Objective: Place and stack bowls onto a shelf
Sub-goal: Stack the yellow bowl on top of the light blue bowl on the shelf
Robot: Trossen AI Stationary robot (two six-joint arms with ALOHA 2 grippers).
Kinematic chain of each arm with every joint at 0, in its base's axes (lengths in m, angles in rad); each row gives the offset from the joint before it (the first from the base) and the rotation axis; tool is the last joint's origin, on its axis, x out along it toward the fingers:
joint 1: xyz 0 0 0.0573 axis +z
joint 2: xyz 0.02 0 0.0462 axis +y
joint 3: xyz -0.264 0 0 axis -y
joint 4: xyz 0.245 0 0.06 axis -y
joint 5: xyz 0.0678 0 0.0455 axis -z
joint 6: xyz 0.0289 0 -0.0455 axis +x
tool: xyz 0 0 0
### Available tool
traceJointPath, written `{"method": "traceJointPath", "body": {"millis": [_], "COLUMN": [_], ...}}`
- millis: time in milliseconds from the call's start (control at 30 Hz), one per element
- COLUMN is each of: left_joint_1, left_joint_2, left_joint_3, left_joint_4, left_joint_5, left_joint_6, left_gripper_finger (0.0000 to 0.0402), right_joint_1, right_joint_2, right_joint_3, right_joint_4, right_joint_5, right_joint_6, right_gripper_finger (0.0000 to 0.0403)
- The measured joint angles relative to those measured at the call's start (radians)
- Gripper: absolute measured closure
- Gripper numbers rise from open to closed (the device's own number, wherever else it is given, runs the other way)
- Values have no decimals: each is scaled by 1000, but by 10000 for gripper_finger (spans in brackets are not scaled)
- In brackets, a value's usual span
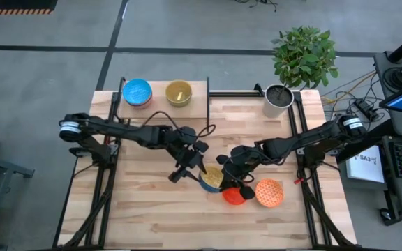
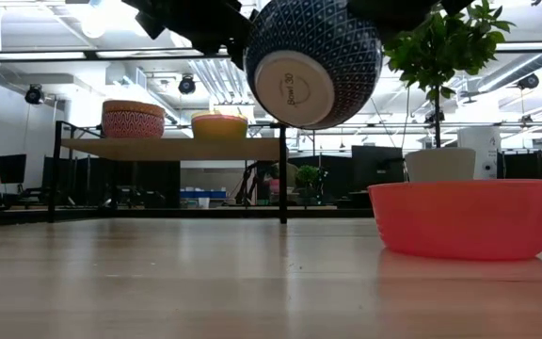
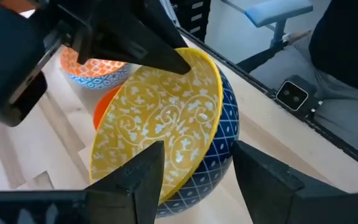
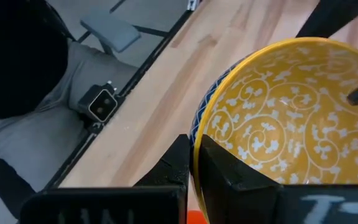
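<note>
The blue-white patterned bowl (image 1: 212, 178) with a yellow inside hangs tilted in the air between both grippers; in the low view its base (image 2: 299, 87) faces the near edge. My right gripper (image 4: 194, 168) is shut on its rim. My left gripper (image 3: 207, 180) is open at the opposite rim, one finger over the yellow inside and one outside the blue wall; whether they touch I cannot tell. The red-orange bowl (image 1: 234, 196) and the speckled orange bowl (image 1: 269, 193) rest on the table. The shelf (image 1: 159, 104) bears a light blue bowl (image 1: 137, 92) and a yellow bowl (image 1: 179, 93). My right gripper pinches the patterned bowl's rim (image 4: 197, 132), one finger inside on the yellow surface and one outside on the blue wall. It comes from the table's right side. The bowl is lifted clear of the table and tilted (image 2: 313, 56).
A white plant pot (image 1: 278, 100) stands at the table's far right corner. The red-orange bowl (image 2: 464, 218) sits just below and to the right of the lifted bowl. Black frame rails run along both table sides. Bare wood lies left and near.
</note>
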Motion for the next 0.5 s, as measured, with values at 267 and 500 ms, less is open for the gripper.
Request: {"method": "traceJointPath", "body": {"millis": [267, 500], "left_joint_1": [-5, -1], "left_joint_2": [0, -11], "left_joint_3": [0, 0], "left_joint_4": [-11, -16], "left_joint_5": [16, -8], "left_joint_6": [79, 73], "left_gripper_finger": [347, 399], "right_joint_1": [-2, -13], "right_joint_2": [0, 0], "right_joint_3": [0, 0], "right_joint_4": [-2, 3], "right_joint_5": [-8, 1], "right_joint_6": [-11, 28], "right_gripper_finger": [390, 366]}}
